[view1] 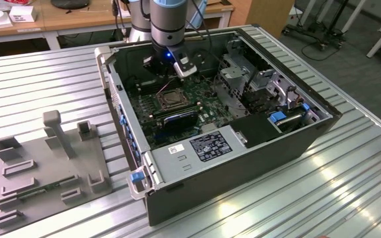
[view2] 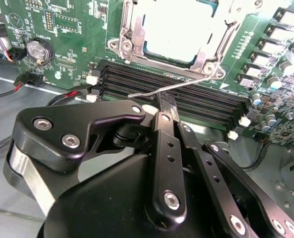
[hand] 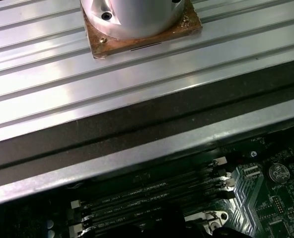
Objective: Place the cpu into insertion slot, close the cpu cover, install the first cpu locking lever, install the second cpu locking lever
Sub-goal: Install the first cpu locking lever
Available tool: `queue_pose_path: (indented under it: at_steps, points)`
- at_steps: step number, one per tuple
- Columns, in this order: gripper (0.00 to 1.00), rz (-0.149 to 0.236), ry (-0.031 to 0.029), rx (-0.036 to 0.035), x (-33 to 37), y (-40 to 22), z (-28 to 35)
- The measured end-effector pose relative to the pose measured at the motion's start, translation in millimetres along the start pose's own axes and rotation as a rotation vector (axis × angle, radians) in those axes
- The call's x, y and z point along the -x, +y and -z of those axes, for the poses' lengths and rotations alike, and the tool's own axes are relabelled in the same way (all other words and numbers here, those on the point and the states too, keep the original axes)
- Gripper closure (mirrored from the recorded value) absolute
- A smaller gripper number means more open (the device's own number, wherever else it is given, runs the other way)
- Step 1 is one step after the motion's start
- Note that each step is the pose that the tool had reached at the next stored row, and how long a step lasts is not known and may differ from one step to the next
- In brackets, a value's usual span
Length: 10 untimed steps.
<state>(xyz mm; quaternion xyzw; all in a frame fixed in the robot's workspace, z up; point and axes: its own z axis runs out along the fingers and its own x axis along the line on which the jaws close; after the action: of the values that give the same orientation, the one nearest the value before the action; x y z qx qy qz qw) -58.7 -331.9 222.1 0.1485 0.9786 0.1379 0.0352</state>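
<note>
Jaws closed together, tip at locking lever (view2: 196, 83); cpu cover (view2: 130, 25) down over cpu (view2: 172, 29).

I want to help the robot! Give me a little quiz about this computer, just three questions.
1. True or false: the cpu cover lies down flat over the cpu.
2. What is the claw nearest to? A) the round battery B) the thin silvery lever C) a blue clip
3. Fill in: the circuit board is coloured ____.

Key: 1 true; 2 B; 3 green.
</note>
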Motion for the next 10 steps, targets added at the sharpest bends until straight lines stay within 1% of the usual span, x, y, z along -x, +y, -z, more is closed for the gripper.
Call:
queue_pose_path:
  at_steps: [5,10]
  points:
    - [0.89,0.0,-0.0007,0.0003,0.2,-0.8,-0.2]
    - [0.89,0.001,-0.0024,0.0007,0.3,-2.3,-3.3]
